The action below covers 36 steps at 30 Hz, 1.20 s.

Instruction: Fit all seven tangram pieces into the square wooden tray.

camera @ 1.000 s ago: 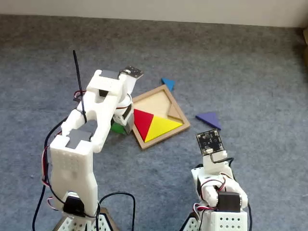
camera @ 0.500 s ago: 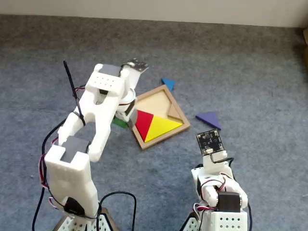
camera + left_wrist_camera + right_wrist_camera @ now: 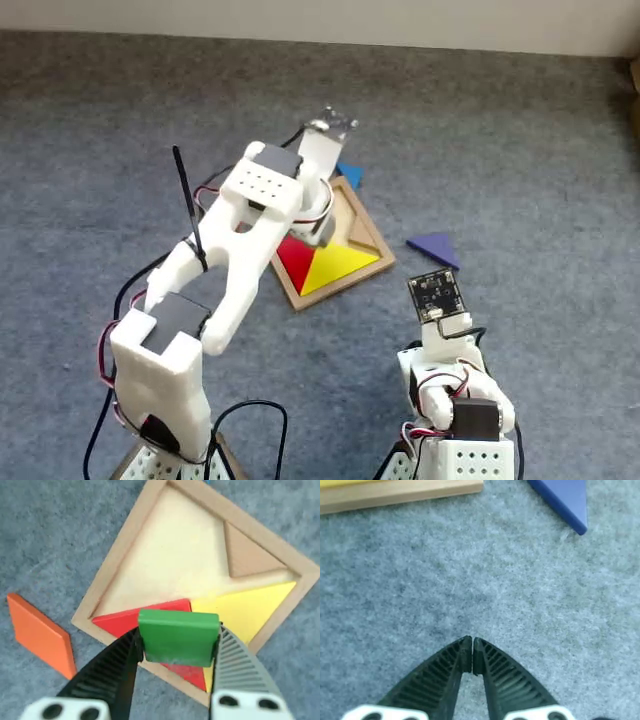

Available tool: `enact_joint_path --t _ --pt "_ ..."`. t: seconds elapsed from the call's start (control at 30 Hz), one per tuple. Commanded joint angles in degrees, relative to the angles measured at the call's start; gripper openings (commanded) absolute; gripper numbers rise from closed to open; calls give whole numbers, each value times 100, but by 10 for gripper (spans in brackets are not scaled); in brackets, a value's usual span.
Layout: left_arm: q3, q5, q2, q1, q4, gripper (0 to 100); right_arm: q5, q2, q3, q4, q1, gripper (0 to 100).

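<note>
Loose pieces lie on the grey tabletop (image 3: 520, 150) around the tray (image 3: 125, 540). An orange parallelogram (image 3: 40, 632) lies flat near one rim without touching it. A small blue triangle (image 3: 350, 173) sits just beyond the tray's far corner, and a larger purple triangle (image 3: 435, 248) lies off to the tray's right, apart from it. In the high view the left arm (image 3: 240, 250) stretches across the tray's left part and covers it, so we read that side from the wrist view.

The tray lies turned corner-on to the arms. Inside it a red triangle (image 3: 115, 622) and a yellow triangle (image 3: 250, 605) lie flat, meeting along one edge and filling the half nearer the arms. A wood-coloured triangle (image 3: 247, 555) sits against the right-hand rim. The remaining floor shows pale wood.

The left pincer (image 3: 177, 637) is clamped on a green piece (image 3: 177, 630), one finger on each side. It holds the piece over the red triangle, near where red meets yellow; we cannot tell whether the piece touches those below. The right pincer (image 3: 472, 655) hangs low over the tabletop near its base, fingers pressed together with nothing between them. The purple triangle and the tray's rim lie ahead of it.
</note>
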Motion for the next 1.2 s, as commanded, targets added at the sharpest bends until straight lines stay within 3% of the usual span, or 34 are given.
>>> enact_joint_path --t 0.0,0.2,0.33,0.43,0.8,1.07,1.17 --pt "-242 387 -119 233 -466 130 -18 -84 673 22 57 27" --pt "-1051 431 778 391 -431 161 -18 -84 673 22 57 27" --pt "-1701 492 1191 391 202 272 -18 -84 673 22 57 27" --pt "-2123 756 1314 321 571 296 -18 -84 673 22 57 27" --pt "-2334 782 1376 224 800 295 -18 -84 673 22 57 27" --pt "-2334 800 1385 -470 554 293 -18 -84 673 22 57 27" --pt "-2325 782 1464 -629 308 243 -18 -84 673 22 57 27"
